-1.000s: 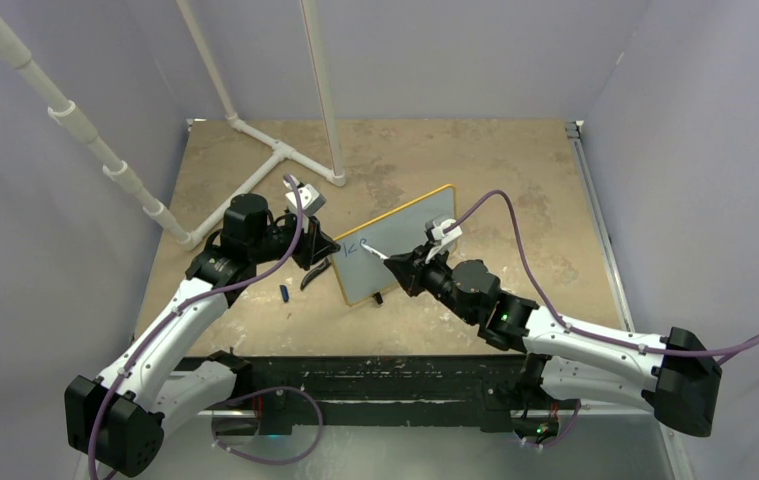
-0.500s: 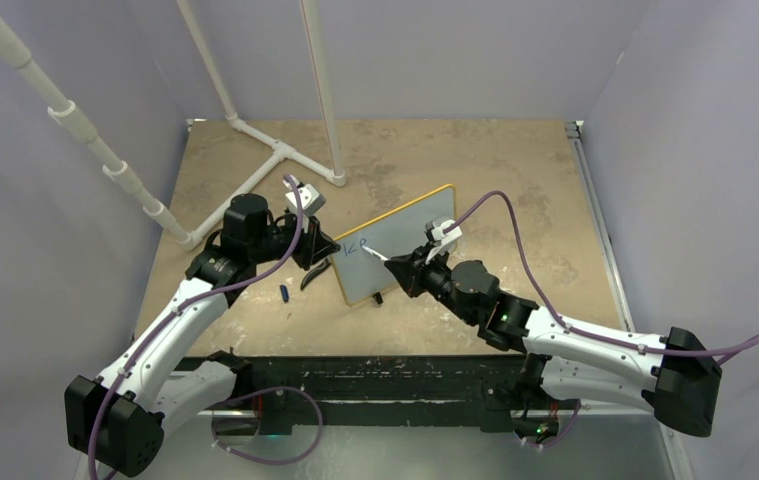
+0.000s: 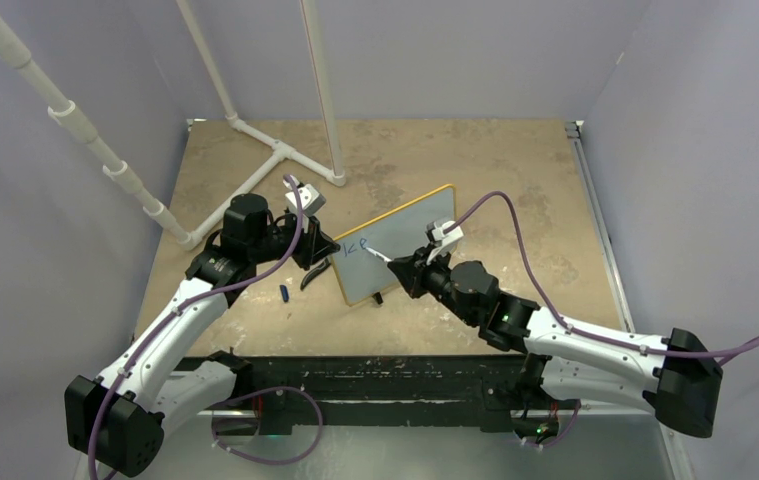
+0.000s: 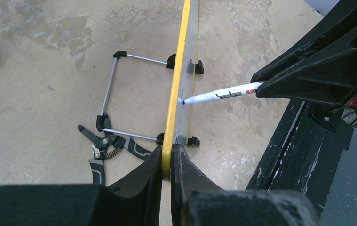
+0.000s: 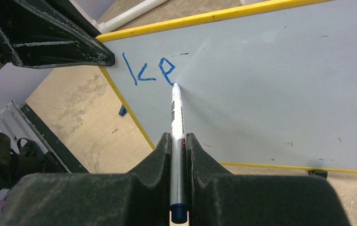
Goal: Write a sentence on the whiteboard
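Since a second ago the second letter has filled out: the open curve after the "k" now reads as a looped "e". Nearest me, my right gripper (image 5: 177, 137) is clamped on the marker (image 5: 177, 117). Its tip touches the whiteboard (image 5: 280, 89) at the lower end of that letter. The barrel carries red and dark print, too small for me to read.

The sentence (image 5: 147, 71) so far is just "ke" in blue, at the 10 o'clock corner of the board face. I judge the writing step has barely begun. Next I should lift the tip slightly, shift toward 3 o'clock and start another letter with the same light pressure, so the board does not tip.

The board stands tilted near the middle of the table (image 3: 515, 170). My left gripper (image 4: 167, 157) is pinched on the yellow frame at its 9 o'clock edge, steadying it. Pliers (image 4: 102, 147) lie behind the board, and farther off stands a white pipe frame (image 3: 277, 150).
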Robot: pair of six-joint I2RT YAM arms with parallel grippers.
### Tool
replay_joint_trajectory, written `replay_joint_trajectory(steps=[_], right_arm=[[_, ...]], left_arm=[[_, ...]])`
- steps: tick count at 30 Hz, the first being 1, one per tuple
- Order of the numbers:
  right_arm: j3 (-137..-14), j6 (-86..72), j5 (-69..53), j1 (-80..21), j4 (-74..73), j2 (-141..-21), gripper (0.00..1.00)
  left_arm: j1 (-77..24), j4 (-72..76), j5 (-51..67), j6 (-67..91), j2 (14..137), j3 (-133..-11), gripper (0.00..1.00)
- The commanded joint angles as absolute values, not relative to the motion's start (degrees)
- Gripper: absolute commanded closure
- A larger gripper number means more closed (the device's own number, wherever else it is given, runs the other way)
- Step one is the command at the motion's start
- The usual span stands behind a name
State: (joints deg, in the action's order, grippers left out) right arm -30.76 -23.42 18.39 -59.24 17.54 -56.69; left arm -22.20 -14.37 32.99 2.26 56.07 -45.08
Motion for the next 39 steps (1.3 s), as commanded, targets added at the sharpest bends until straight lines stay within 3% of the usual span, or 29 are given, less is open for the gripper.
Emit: replay_joint_trajectory(steps=[1, 13, 39], right_arm=[[-31.1, -23.78, 22.34, -58.98, 18.53, -55.2, 1.0], [-29.5, -23.56, 21.0, -58.97, 20.09, -50.62, 1.0], [-30.51, -24.94, 26.52, -58.97, 20.02, -54.32, 1.0]], left_arm=[[-22.16, -12.83, 32.96, 1.05, 54.84, -45.03, 1.0], [-22.18, -12.83, 33.18, 1.08, 54.67, -45.15, 1.0], [-22.18, -12.88, 33.31, 1.05, 54.82, -45.09, 1.0]])
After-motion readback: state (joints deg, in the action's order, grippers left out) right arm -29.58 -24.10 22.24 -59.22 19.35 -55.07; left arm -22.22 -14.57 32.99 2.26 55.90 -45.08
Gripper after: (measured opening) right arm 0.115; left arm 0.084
